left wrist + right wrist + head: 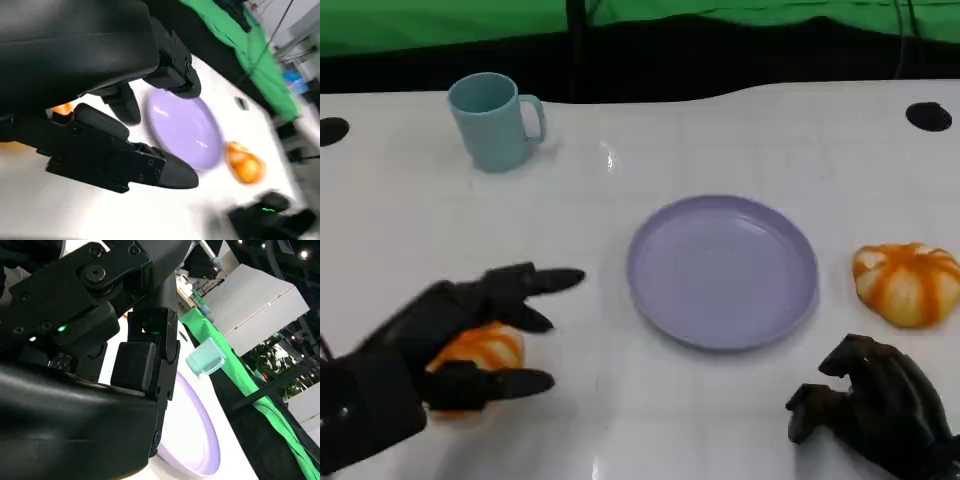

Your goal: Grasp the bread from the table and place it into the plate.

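An orange and white bread [480, 348] lies on the white table at the front left. My left hand [450, 345] hovers over it, fingers spread on the far side and thumb on the near side; I cannot tell whether they touch it. The left wrist view shows a sliver of this bread [62, 107] behind the fingers [125, 165]. The lilac plate [720, 270] sits bare at mid table and also shows in the wrist views [182, 127] [200, 440]. My right hand [875, 405] rests at the front right with fingers curled in, holding nothing.
A second orange bread [908, 283] [244, 162] lies just right of the plate. A light blue mug [495, 120] [207, 357] stands at the back left. Black holes [928, 116] mark the table's far corners. A green backdrop hangs behind the table.
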`<move>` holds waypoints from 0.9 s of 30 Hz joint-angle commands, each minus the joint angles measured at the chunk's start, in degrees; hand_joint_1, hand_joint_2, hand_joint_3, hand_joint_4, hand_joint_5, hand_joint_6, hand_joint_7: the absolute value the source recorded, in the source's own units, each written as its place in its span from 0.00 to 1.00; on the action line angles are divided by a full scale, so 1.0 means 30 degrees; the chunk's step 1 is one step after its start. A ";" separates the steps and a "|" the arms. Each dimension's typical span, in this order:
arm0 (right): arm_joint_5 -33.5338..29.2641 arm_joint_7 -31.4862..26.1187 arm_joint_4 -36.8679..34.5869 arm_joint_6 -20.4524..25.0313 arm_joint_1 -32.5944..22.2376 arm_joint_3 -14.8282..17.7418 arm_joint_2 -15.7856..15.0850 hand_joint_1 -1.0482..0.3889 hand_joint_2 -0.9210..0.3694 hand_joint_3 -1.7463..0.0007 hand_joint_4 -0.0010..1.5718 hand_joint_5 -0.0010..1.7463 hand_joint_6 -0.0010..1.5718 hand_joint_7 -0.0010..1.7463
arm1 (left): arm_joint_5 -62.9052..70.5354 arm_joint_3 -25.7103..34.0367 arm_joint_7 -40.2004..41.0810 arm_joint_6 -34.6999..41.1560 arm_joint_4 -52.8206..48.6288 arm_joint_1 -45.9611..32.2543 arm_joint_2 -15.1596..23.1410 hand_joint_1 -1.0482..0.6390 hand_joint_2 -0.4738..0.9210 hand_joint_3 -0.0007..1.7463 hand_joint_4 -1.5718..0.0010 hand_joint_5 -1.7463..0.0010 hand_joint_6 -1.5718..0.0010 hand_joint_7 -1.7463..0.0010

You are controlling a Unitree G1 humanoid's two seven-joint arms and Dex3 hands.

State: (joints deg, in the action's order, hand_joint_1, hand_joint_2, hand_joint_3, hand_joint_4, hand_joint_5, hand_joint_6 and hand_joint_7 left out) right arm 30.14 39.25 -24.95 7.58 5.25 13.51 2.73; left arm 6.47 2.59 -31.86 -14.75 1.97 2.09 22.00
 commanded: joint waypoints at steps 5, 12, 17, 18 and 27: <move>0.0110 0.0084 0.0056 0.0029 -0.0054 -0.0030 -0.0167 0.02 0.17 1.00 1.00 0.40 1.00 0.20 | 0.7639 -0.0661 0.2224 0.1761 0.4343 -0.1087 0.2738 0.14 1.00 0.07 0.80 0.81 0.80 0.99; 0.0168 0.0097 0.0082 0.0152 -0.0120 0.0018 -0.0174 0.02 0.17 1.00 1.00 0.39 1.00 0.19 | 1.1926 -0.1163 0.2612 0.3687 0.6944 -0.1773 0.2941 0.16 1.00 0.05 0.76 0.88 0.83 1.00; 0.0055 0.0263 -0.0052 -0.0046 -0.0065 -0.0028 -0.0244 0.02 0.17 1.00 1.00 0.40 1.00 0.18 | 1.6128 -0.2222 0.1107 0.6134 0.8714 -0.1842 0.2813 0.17 1.00 0.03 0.79 0.91 0.86 1.00; 0.0056 0.0296 -0.0071 -0.0049 -0.0056 -0.0022 -0.0249 0.02 0.17 1.00 1.00 0.40 1.00 0.18 | 1.6356 -0.2317 0.1011 0.6315 0.8796 -0.1829 0.2775 0.18 1.00 0.03 0.79 0.92 0.86 1.00; 0.0004 0.0308 -0.0036 -0.0105 -0.0058 -0.0001 -0.0251 0.02 0.16 1.00 1.00 0.40 1.00 0.19 | 1.8514 -0.4155 0.0448 0.7174 0.6973 -0.0481 0.2639 0.20 0.95 0.00 0.75 0.95 0.85 1.00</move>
State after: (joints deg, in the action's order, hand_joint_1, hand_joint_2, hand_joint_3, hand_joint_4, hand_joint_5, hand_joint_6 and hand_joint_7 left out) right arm 30.14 40.13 -25.12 7.78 5.23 13.51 2.78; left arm 60.57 -8.57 -30.00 6.27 25.22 -0.99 29.72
